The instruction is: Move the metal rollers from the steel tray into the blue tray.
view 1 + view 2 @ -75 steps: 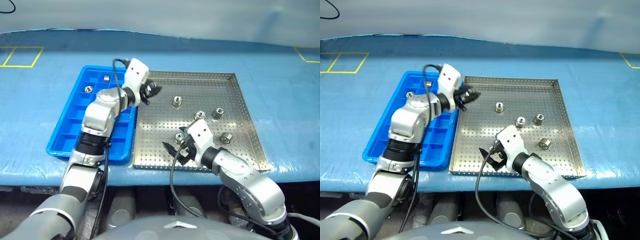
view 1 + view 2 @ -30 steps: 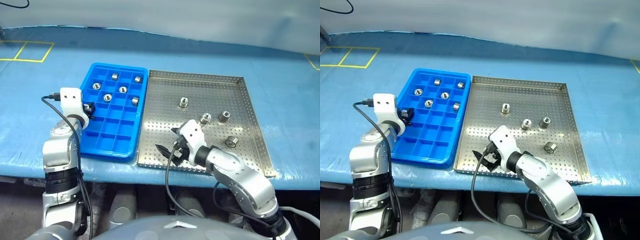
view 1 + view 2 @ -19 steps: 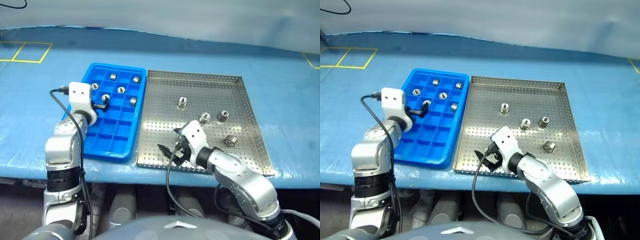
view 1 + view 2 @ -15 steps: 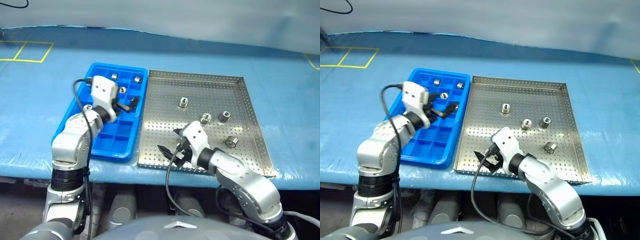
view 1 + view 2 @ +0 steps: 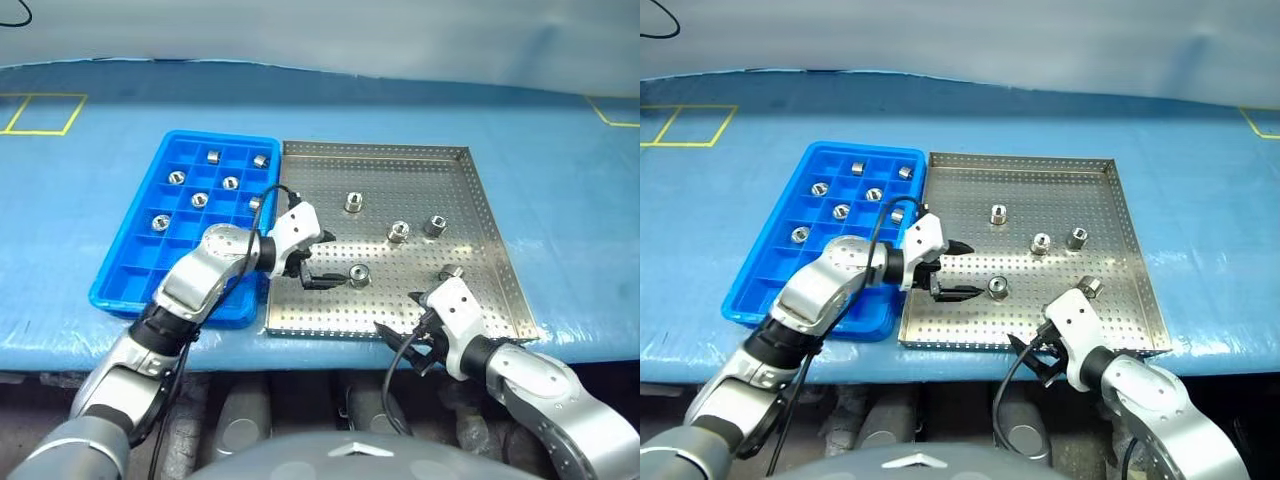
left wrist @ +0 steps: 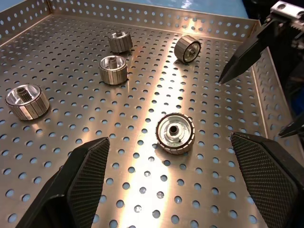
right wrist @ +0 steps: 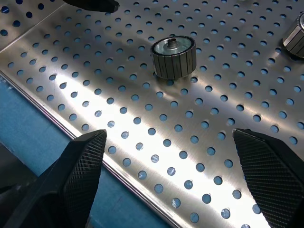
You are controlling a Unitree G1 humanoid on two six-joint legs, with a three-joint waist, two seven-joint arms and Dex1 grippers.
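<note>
The steel tray (image 5: 312,180) holds several metal rollers. My left gripper (image 5: 328,260) hovers open low over the tray's near left part, pointing right at one upright roller (image 5: 360,275). In the left wrist view that roller (image 6: 175,133) stands just ahead of the gap between the two fingers (image 6: 85,175), untouched. My right gripper (image 5: 398,318) is open and empty over the tray's front rim. In its wrist view the same roller (image 7: 173,57) stands well ahead of it. The blue tray (image 5: 125,270) on the left holds several rollers, each in its own compartment.
Other rollers stand further back in the steel tray (image 5: 354,202) (image 5: 399,231) (image 5: 435,225), and one (image 5: 450,272) just behind my right hand. The trays sit side by side on a blue-covered table, and yellow tape marks (image 5: 40,112) lie at the far left.
My left gripper opened over the blue tray and left a roller in a compartment. It then swung right to the steel tray. My right arm drew back to the front rim.
</note>
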